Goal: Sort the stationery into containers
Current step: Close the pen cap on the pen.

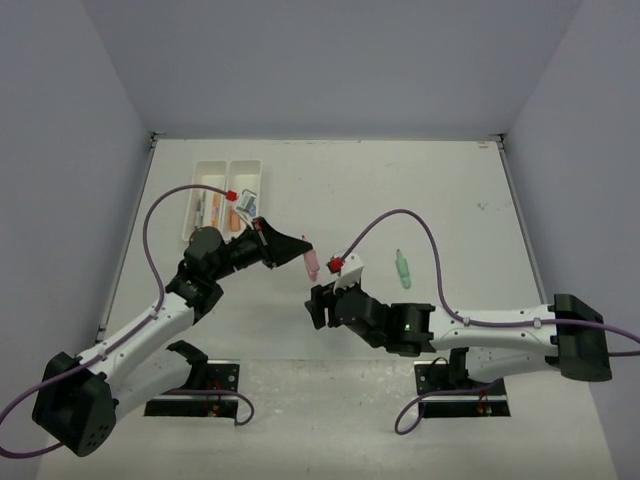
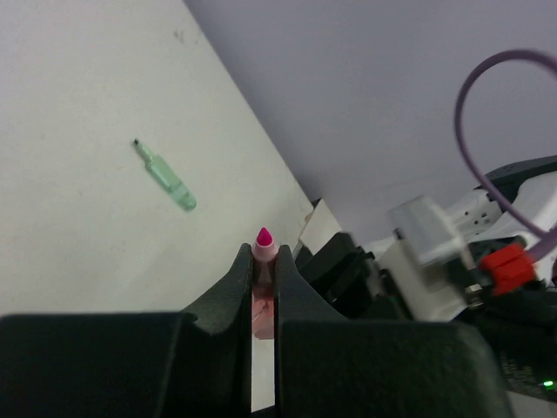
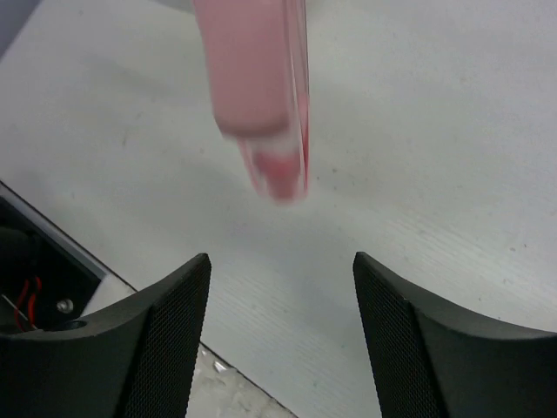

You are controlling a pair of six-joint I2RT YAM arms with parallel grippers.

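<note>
A pink marker (image 1: 311, 263) is pinched between my left gripper's (image 1: 300, 248) fingers above the table's middle. In the left wrist view the left gripper (image 2: 264, 254) is shut on the pink marker (image 2: 264, 241), whose magenta tip pokes out past the fingertips. My right gripper (image 1: 318, 300) stands open just in front of it. In the right wrist view the right gripper (image 3: 283, 261) holds nothing and the pink marker (image 3: 257, 87) hangs blurred above its gap. A green piece (image 1: 403, 269) lies on the table to the right. The two white containers (image 1: 207, 166) sit at the back left with orange and blue stationery inside.
The green piece (image 2: 165, 177) lies alone on the white tabletop. The right arm's wrist (image 2: 426, 248) with its red connector and purple cable is close by on the right of the left wrist view. Grey walls enclose the table on three sides.
</note>
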